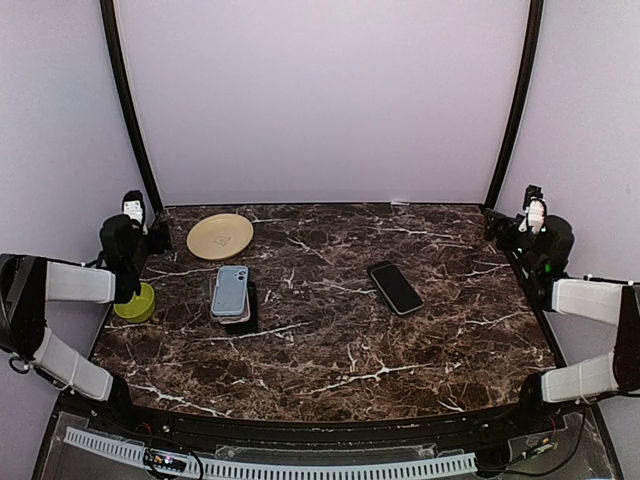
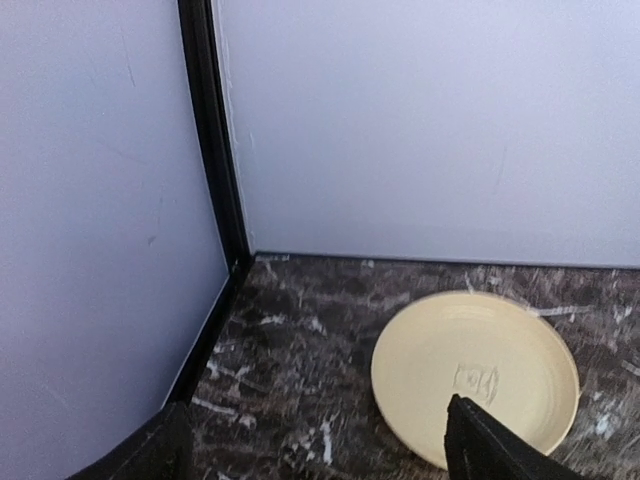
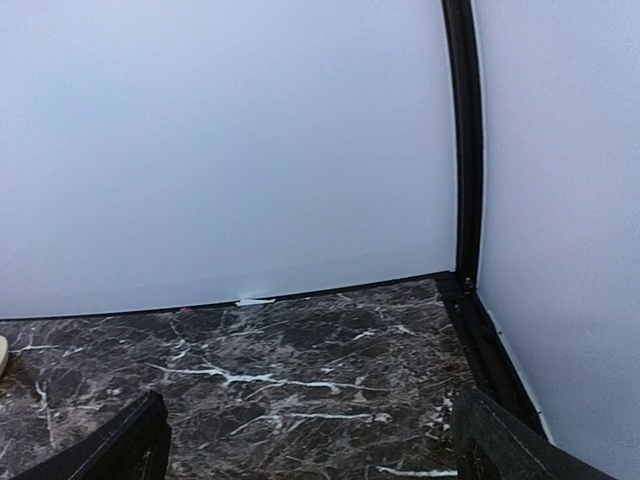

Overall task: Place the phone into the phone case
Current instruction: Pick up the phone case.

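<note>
The black phone [image 1: 395, 287] lies screen up on the marble table [image 1: 330, 350], right of centre. The light blue phone case [image 1: 230, 289] rests on top of a small stack of flat pieces left of centre. My left gripper [image 1: 140, 222] is drawn back at the far left edge, well away from the case. It is open, with nothing between its fingers [image 2: 490, 448]. My right gripper [image 1: 530, 215] sits at the far right edge, away from the phone. It is also open and empty, its fingers [image 3: 130, 445] spread wide. Neither wrist view shows the phone or the case.
A beige plate [image 1: 220, 236] lies at the back left and fills the right of the left wrist view as the plate [image 2: 475, 370]. A green bowl [image 1: 135, 303] stands by the left arm. White walls and black corner posts [image 2: 212, 140] enclose the table.
</note>
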